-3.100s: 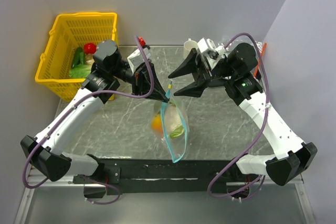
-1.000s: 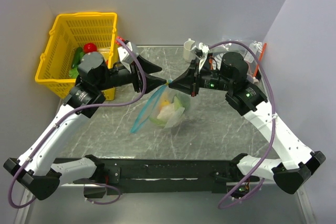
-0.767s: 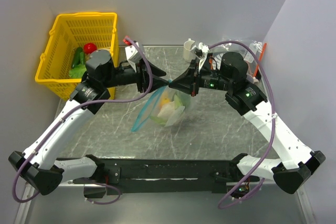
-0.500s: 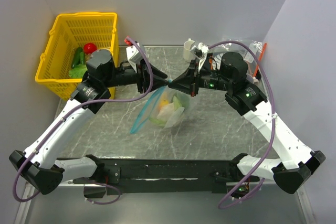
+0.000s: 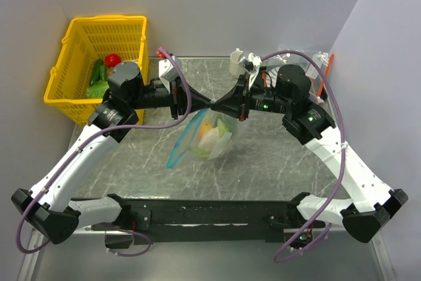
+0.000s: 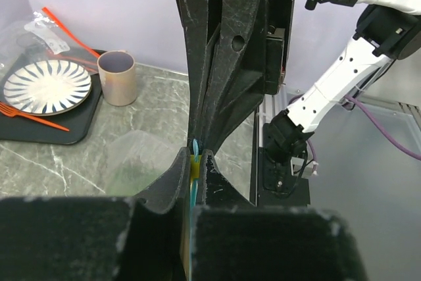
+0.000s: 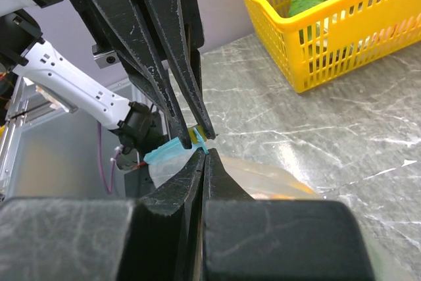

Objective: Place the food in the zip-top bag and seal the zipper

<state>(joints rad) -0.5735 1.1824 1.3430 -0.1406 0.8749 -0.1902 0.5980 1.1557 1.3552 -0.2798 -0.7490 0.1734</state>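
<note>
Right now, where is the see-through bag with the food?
In the top view, the zip-top bag is mid-table, its blue-edged corner pinched where the left claw and right claw meet.

The left gripper (image 5: 208,102) and the right gripper (image 5: 215,104) meet tip against tip over the middle of the table (image 5: 276,162), and the far end of the zipper (image 5: 182,140) is pinched between the fingers of both. From there the zipper slants down to the near left, and the zip-top bag (image 5: 217,146) sits below and just in front of the tips, with the food (image 5: 209,133) inside it. The basket (image 5: 105,19) stands behind and to the left of the left gripper, the cup (image 5: 237,64) just behind the right gripper, and further right of the cup the tray (image 6: 79,126) carries the plate (image 6: 45,87) and the fork (image 6: 29,118).
</note>
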